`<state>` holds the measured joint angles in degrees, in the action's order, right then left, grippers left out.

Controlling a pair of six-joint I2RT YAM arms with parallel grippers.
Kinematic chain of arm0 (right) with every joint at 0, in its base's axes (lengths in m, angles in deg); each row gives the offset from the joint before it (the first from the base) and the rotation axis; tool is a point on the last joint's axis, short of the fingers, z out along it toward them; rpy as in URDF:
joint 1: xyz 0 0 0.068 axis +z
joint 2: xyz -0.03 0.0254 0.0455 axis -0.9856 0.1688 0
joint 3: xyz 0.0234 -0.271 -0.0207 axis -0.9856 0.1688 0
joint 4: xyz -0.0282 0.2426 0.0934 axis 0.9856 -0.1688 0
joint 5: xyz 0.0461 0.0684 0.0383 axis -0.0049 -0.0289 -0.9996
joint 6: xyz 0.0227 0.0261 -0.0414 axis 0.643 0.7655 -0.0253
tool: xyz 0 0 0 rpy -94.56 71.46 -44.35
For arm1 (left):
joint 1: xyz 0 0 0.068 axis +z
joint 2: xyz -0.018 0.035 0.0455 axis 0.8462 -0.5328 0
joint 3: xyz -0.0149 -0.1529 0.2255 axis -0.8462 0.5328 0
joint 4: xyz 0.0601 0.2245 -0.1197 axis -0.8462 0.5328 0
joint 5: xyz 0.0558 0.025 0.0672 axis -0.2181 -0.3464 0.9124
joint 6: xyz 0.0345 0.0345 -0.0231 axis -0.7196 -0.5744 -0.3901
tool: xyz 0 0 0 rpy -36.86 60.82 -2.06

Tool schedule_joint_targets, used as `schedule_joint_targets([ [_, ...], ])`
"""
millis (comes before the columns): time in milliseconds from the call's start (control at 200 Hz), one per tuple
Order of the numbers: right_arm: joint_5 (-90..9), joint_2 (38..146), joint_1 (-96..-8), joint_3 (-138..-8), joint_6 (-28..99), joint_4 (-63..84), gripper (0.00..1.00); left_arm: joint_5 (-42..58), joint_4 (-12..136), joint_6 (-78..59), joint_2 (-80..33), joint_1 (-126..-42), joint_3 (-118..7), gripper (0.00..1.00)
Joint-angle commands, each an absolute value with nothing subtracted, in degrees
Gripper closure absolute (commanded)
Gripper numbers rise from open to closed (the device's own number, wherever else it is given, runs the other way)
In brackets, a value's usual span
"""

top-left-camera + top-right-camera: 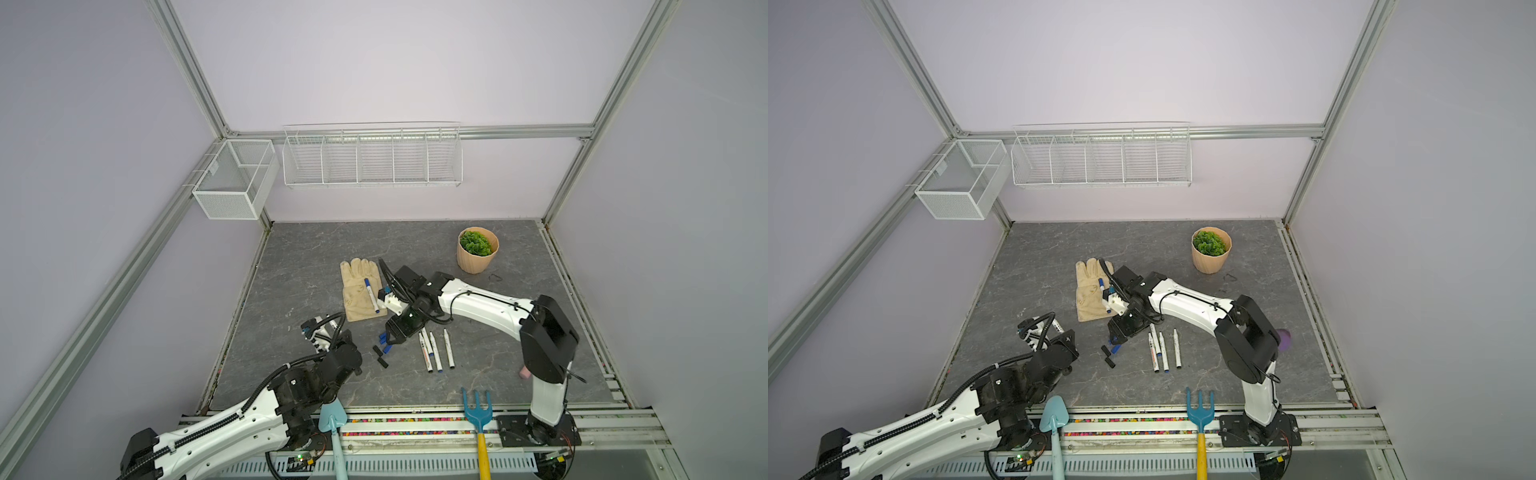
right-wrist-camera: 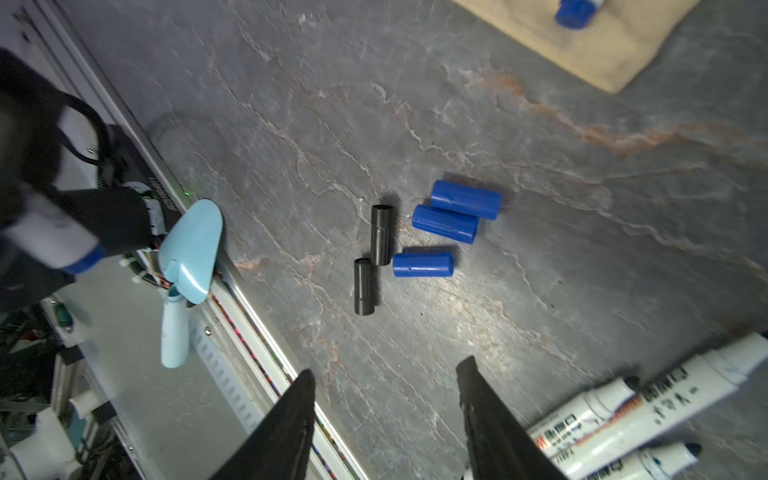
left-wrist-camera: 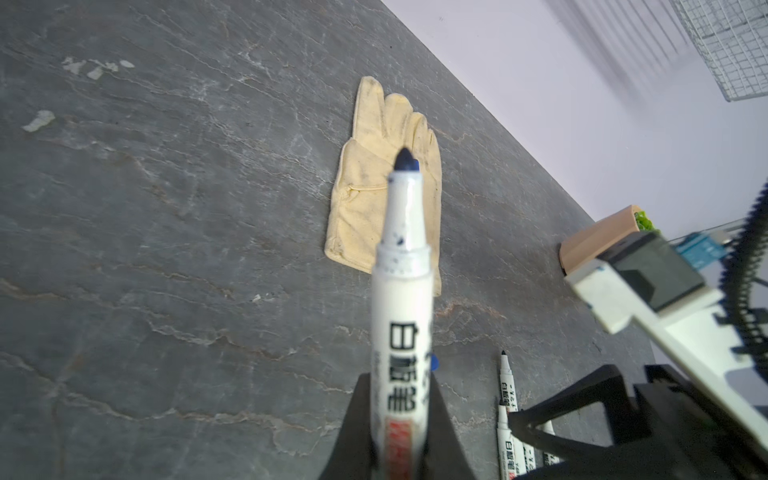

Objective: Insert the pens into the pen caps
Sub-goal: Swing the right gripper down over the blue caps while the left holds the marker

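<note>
Pens (image 1: 435, 353): four lie uncapped in a row on the desk (image 1: 311, 270). One capped pen (image 1: 372, 296) lies on the glove (image 1: 353, 299). Left gripper (image 3: 399, 378) is clamped on a sixth pen (image 3: 401, 291), tip bare, held off the desk. Right gripper (image 2: 384, 374) hangs over five loose caps (image 2: 444, 223) (three blue, two black), jaws apart, empty. Looks like one of six done, five left.

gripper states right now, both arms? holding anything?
Left gripper: closed on an uncapped pen.
Right gripper: open, empty, by the loose pen caps.
</note>
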<state>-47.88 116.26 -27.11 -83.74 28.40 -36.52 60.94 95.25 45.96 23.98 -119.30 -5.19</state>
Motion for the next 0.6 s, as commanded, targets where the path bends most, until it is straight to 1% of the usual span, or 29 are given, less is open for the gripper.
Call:
schedule_joint_targets([
  [0, -41.8, 119.6, -25.4, -87.0, 26.0, -42.0, 0.39, 63.2, 101.0, 49.6, 26.9, -119.2, -4.4, 1.0],
  [290, -36.3, 127.0, -23.5, -94.6, 26.1, -44.8, 0.35, 62.5, 101.8, 48.1, 26.9, -119.2, -5.1, 1.0],
  [595, -32.1, 131.9, -23.4, -99.1, 26.9, -48.7, 0.34, 62.0, 102.1, 47.0, 26.4, -119.2, -5.8, 1.0],
])
